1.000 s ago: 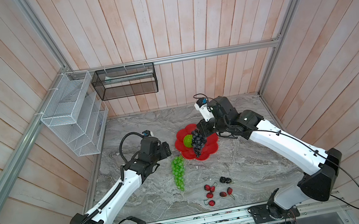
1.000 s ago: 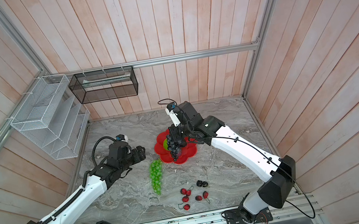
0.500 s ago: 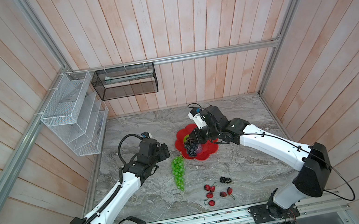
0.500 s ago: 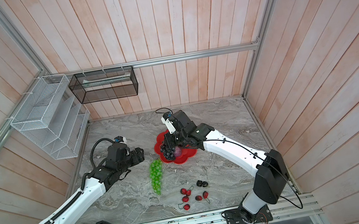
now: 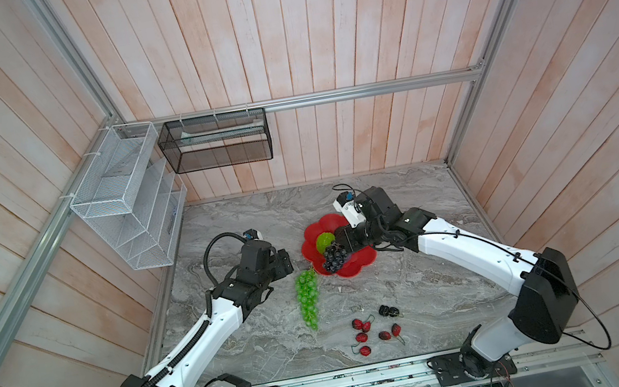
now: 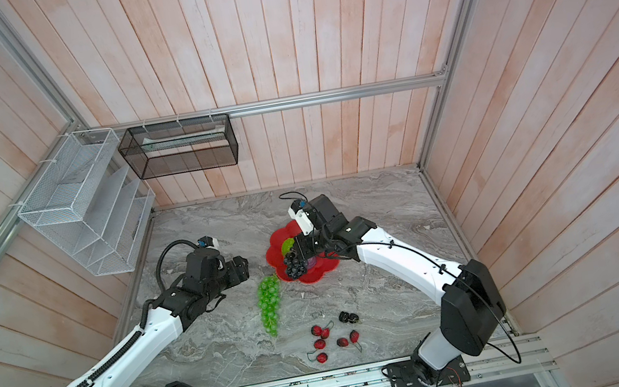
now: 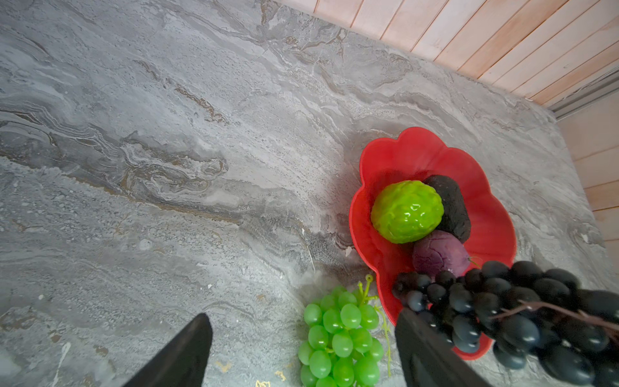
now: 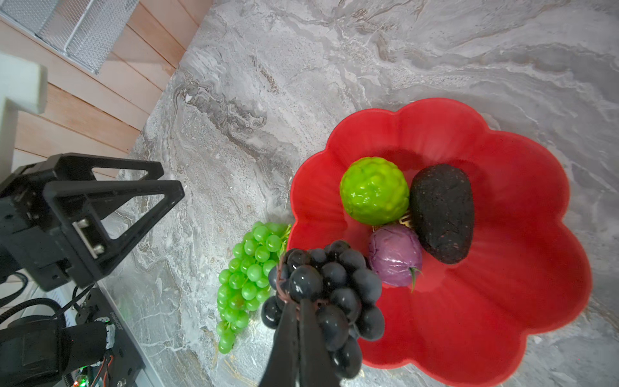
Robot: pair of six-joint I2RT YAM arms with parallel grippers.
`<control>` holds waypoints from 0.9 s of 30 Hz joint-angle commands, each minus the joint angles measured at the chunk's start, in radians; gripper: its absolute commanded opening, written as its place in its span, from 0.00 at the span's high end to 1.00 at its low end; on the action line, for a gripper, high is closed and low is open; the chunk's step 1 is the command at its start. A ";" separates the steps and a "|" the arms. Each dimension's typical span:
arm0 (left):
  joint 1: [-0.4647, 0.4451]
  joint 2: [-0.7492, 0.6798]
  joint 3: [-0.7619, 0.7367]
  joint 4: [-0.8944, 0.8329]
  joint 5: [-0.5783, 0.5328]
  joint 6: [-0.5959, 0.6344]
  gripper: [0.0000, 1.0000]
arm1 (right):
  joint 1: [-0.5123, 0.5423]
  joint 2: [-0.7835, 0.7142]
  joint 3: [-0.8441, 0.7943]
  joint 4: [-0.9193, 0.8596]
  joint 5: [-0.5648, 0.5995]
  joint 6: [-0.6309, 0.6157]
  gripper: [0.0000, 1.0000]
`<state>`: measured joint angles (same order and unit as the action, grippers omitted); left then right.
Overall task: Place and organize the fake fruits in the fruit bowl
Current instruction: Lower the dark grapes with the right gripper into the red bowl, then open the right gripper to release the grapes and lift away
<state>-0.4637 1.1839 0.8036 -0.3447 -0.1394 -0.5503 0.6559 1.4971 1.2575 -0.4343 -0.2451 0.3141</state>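
While right fingers (image 8: 288,335) clamp one dark bunch (image 8: 331,278), left fingers (image 7: 181,355) spread empty, bowl (image 8: 485,318) holding three fruits (image 8: 373,191), perhaps six red berries (image 5: 361,337).

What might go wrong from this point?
1. The right gripper holds the dark grape bunch by its stem over the rim of the red bowl; released here, it might spill out.
2. The green grape bunch lies close beside that rim; the open left gripper grabbing it might shove the bowl.

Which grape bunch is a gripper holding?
The dark blue-black grape bunch, pinched by the right gripper; the green grape bunch lies loose on the table.
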 commanded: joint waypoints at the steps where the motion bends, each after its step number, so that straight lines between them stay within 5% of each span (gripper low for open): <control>1: 0.006 0.009 0.022 -0.001 -0.023 0.001 0.12 | -0.030 -0.044 -0.028 0.042 -0.082 -0.047 1.00; 27: 0.007 0.068 0.066 -0.009 -0.017 0.002 0.12 | -0.291 0.048 -0.213 0.253 -0.369 -0.175 1.00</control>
<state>-0.4637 1.2457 0.8398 -0.3454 -0.1394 -0.5503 0.3748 1.5085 1.0615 -0.2295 -0.5526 0.1776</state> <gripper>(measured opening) 0.879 0.048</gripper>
